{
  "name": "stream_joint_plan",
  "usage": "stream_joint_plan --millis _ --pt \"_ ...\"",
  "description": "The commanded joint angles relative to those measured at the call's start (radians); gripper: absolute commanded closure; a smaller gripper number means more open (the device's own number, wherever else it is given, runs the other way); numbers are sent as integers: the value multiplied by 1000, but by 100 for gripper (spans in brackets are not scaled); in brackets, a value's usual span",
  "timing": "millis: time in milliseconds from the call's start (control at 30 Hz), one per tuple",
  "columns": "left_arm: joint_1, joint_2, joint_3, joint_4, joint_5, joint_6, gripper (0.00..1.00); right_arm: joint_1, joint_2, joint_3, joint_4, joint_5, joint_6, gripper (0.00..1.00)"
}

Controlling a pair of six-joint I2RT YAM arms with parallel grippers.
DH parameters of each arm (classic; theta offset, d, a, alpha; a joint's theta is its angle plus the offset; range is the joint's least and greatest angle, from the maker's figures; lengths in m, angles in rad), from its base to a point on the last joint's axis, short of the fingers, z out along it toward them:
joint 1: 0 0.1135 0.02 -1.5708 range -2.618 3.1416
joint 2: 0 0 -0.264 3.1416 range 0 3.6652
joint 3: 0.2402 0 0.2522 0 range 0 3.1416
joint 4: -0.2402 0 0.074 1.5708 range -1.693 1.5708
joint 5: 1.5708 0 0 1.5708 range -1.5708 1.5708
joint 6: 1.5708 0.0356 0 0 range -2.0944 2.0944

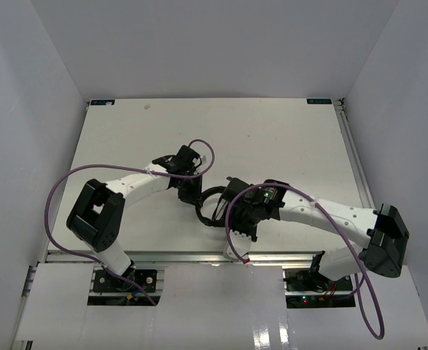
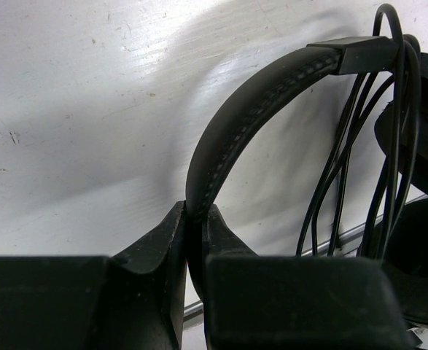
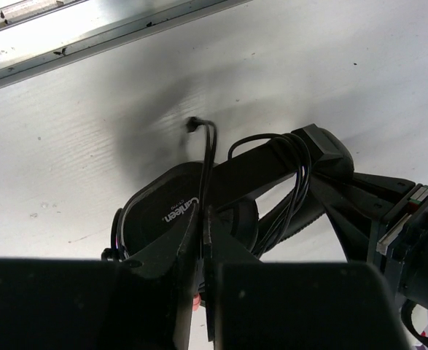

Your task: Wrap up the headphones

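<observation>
The black headphones lie near the table's front middle, between both arms. In the left wrist view my left gripper is shut on the stitched headband, and several cord loops hang across the band further along. In the right wrist view my right gripper is shut on the thin cord, just in front of the lettered ear cup. The cord's free end sticks out past the jaws. More cord turns circle the headband. Seen from above, the left gripper and right gripper flank the headphones.
Thick purple robot cables arc beside the left arm and loop over the right wrist. An aluminium rail runs along the table's near edge, close to the headphones. White walls enclose the table on three sides.
</observation>
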Motion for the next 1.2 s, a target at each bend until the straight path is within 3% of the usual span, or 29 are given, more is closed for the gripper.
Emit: stream_joint_plan --millis 0,300,600,933,1167 --pt "-1 -82 5 28 77 -9 100 3 -11 11 22 5 23 92" --pt "-1 -55 22 38 71 -21 100 14 -15 120 101 -110 186 92" --pt "-1 -52 30 42 57 -19 100 -2 29 193 261 -30 292 92" --pt "-1 -111 9 90 32 -11 100 -206 95 183 292 -8 289 92" --pt "1 -145 11 125 -59 -45 100 -271 124 196 320 -13 383 92"
